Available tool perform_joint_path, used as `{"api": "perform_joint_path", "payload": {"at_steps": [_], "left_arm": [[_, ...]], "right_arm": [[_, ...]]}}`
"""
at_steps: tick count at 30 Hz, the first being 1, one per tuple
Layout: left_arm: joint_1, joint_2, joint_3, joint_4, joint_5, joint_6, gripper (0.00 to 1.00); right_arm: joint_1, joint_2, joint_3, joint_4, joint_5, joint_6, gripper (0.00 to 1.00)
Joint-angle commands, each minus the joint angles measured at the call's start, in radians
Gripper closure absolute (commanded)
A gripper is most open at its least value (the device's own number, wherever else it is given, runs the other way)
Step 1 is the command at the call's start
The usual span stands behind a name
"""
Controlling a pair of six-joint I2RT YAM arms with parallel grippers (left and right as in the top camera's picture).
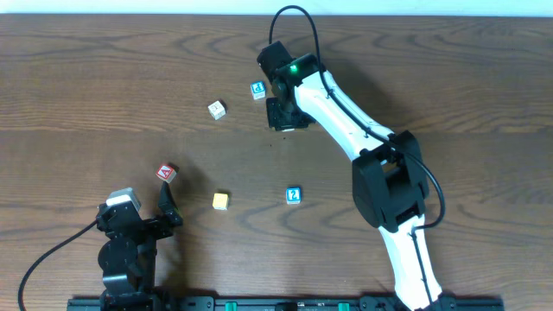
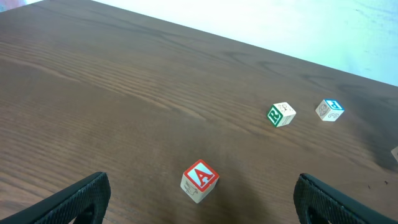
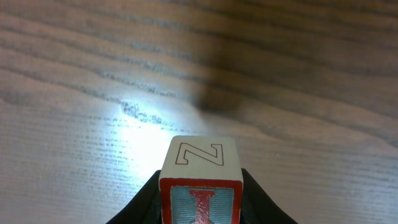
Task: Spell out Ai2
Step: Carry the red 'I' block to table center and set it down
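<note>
Near the counter's [image 1: 78,78] front-left corner the left hand [image 2: 200,213] is held apart in front of the A block [image 2: 199,180], the 2 block [image 1: 294,195] lies midway along, and toward the far edge the I block [image 3: 200,186], a cube with no long axis, is clamped in the right hand [image 1: 285,114], its I face turned to the wrist camera, presumably for carrying into line.

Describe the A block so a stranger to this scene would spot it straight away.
Start at the left arm on the table's near edge. Just beyond it sits the A block, alone on the wood. It is the only loose block edged in red; the yellow block and blue 2 block lie farther right.
</note>
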Motion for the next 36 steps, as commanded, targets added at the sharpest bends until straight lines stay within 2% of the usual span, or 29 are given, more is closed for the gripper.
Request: {"api": "perform_joint_path", "payload": {"at_steps": [1, 6, 26, 29, 36], "left_arm": [[0.005, -0.005, -0.022, -0.008, -0.004, 0.018, 0.05], [0.005, -0.005, -0.022, -0.008, -0.004, 0.018, 0.05], [0.005, -0.005, -0.022, -0.008, -0.004, 0.018, 0.05], [0.005, -0.005, -0.022, -0.008, -0.004, 0.018, 0.05], [0.005, -0.005, -0.022, -0.008, -0.004, 0.018, 0.05]], "right_arm": [[0.027, -0.002, 0.000, -0.018, 0.013, -0.010, 0.75], [0.033, -0.002, -0.030, -0.028, -0.036, -0.007, 0.80], [0.026, -0.002, -0.117, 0.060, -0.034, 0.103, 0.76], [0.026, -0.002, -0.122, 0.074, -0.028, 0.103, 0.75], [0.026, -0.002, -0.137, 0.078, -0.028, 0.119, 0.64]]}}
